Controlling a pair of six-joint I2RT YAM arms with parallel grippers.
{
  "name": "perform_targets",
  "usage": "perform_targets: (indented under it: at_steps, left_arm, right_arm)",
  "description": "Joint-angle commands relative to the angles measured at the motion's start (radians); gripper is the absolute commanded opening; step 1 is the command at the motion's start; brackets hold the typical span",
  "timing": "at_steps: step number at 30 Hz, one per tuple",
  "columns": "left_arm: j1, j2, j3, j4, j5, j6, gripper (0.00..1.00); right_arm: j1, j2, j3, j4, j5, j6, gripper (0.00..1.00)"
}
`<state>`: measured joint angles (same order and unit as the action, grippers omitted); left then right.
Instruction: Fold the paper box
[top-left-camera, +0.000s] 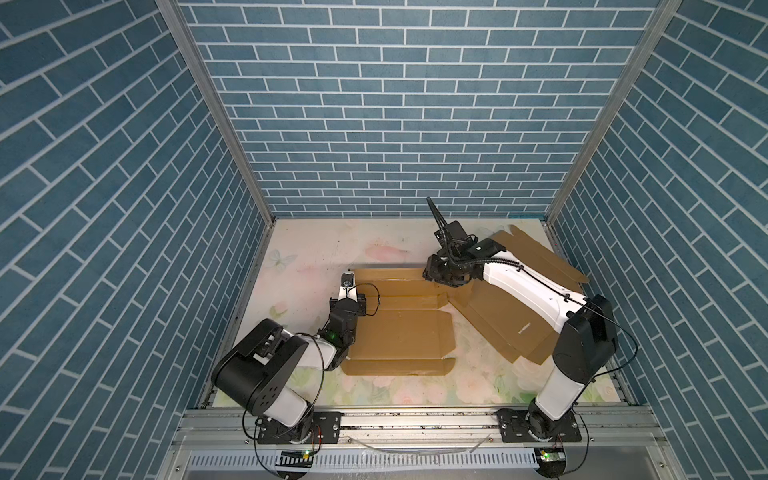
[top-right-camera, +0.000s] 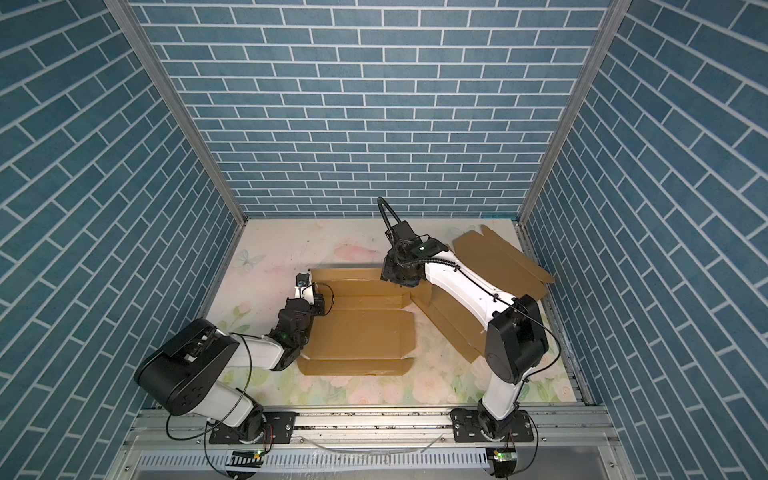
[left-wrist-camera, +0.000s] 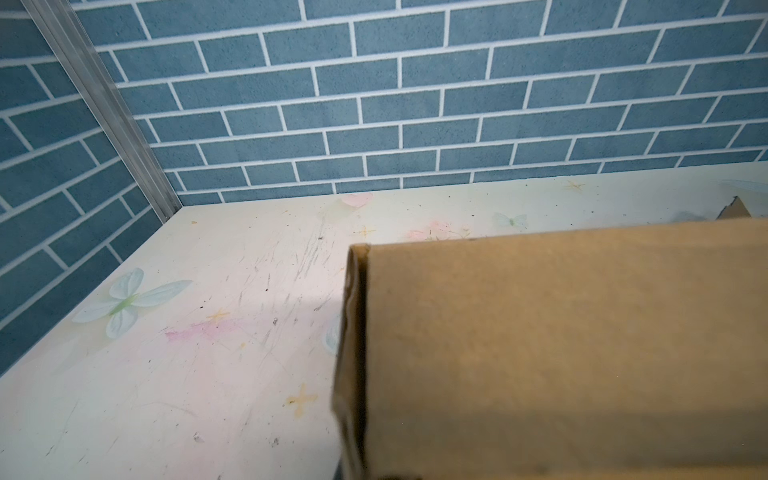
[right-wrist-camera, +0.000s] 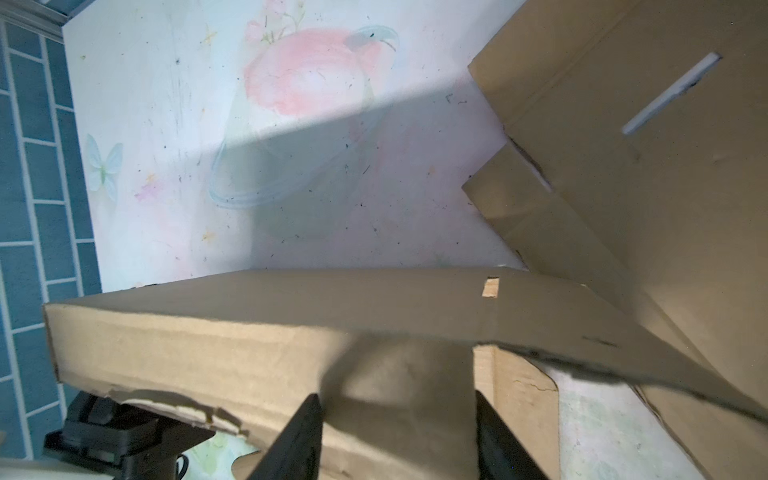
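Paper box (top-left-camera: 399, 332) lies flat in the middle of the table (top-left-camera: 316, 249), rear flap lifted. Left gripper (top-left-camera: 347, 284) jaws clamped on flap's left end. Right gripper (right-wrist-camera: 399, 440) jaws apart at flap's right end. Second cardboard sheet (top-left-camera: 498, 320) far right.

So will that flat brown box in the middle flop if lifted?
Probably bendy, not floppy: the flat box is thin creased cardboard, so it likely hinges at its folds. Its raised flap bows slightly. Likely light, and its torn edge suggests it rips easily.
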<state>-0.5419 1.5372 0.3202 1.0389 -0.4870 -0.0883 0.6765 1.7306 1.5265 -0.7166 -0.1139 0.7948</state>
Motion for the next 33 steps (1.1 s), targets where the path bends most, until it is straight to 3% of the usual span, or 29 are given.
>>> perform_targets:
  at_steps: [1, 7, 10, 15, 17, 26, 31, 33]
  left_arm:
    - [-0.013, -0.003, -0.004, -0.065, 0.018, 0.028, 0.00]
    - [-0.012, -0.003, 0.000, -0.075, 0.015, 0.037, 0.00]
    - [-0.012, -0.007, 0.008, -0.094, 0.011, 0.036, 0.00]
    - [-0.012, -0.008, 0.019, -0.110, 0.005, 0.036, 0.00]
    - [-0.013, -0.011, 0.026, -0.123, 0.004, 0.033, 0.00]
    - [-0.012, -0.009, 0.047, -0.154, 0.013, 0.032, 0.00]
    - [-0.012, -0.010, 0.066, -0.198, 0.004, 0.025, 0.00]
    - [-0.012, -0.013, 0.073, -0.217, 0.000, 0.021, 0.00]
  right_arm:
    - [-0.028, -0.061, -0.013, 0.029, -0.120, -0.079, 0.60]
    - [-0.148, -0.157, -0.016, -0.038, -0.228, -0.263, 0.65]
    - [-0.222, -0.201, -0.008, -0.091, -0.227, -0.368, 0.65]
    - [-0.247, -0.233, -0.044, -0.157, 0.082, -0.649, 0.65]
    - [-0.248, -0.214, -0.070, -0.164, 0.129, -0.725, 0.64]
    - [-0.229, -0.123, -0.132, -0.073, 0.038, -0.798, 0.57]
    - [-0.219, -0.082, -0.146, -0.063, 0.052, -0.828, 0.43]
    - [-0.220, -0.085, -0.156, -0.062, 0.041, -0.828, 0.31]
